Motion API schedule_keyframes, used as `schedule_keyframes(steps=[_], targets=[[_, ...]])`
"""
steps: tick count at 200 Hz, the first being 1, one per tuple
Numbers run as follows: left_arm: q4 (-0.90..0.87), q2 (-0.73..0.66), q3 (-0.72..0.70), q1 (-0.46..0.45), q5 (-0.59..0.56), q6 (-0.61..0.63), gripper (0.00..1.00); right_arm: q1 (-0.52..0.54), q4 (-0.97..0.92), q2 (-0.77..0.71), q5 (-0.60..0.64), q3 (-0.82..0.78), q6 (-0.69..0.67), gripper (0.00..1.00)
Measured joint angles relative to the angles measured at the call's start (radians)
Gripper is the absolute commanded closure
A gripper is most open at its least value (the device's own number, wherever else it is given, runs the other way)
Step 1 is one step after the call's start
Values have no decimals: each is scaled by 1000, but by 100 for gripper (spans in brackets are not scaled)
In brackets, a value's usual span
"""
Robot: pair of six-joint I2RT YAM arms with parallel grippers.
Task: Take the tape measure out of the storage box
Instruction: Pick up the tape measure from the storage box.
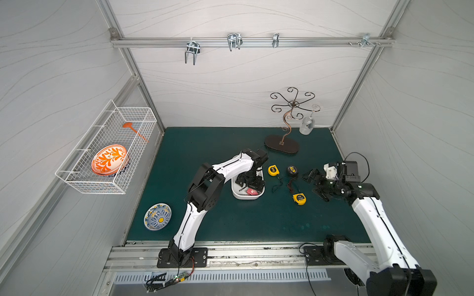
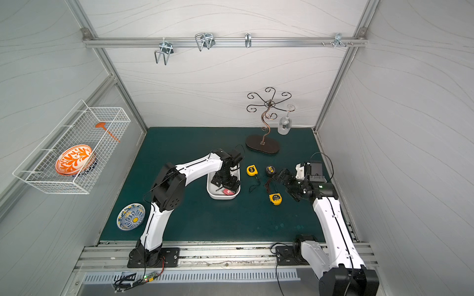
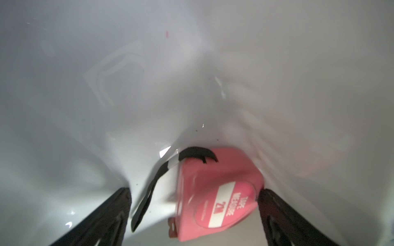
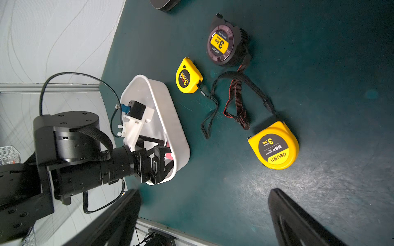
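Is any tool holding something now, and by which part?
Nothing is held. The left tool stands open around the pink tape measure in the storage box; the right tool is open and empty.

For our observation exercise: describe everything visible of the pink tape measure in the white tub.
The pink tape measure is a rounded, plastic-looking case; its round label has a white band beside the words TAPE MEASURE. A black strap trails from it. It lies on the storage box floor, near one end, between the fingers of the open left gripper; contact is unclear.

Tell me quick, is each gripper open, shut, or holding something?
Left gripper: open, straddling the pink tape measure in the storage box.
Right gripper: open, empty.
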Motion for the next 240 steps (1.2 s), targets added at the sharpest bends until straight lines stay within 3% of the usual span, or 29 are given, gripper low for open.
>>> schedule_keyframes(steps=[86,240], targets=[[-50,-1,23,53,-153,-18,5,0,13,0,0,0,5,1],[-44,-3,26,35,-118,8,4,0,14,2,-3,0,6,1]])
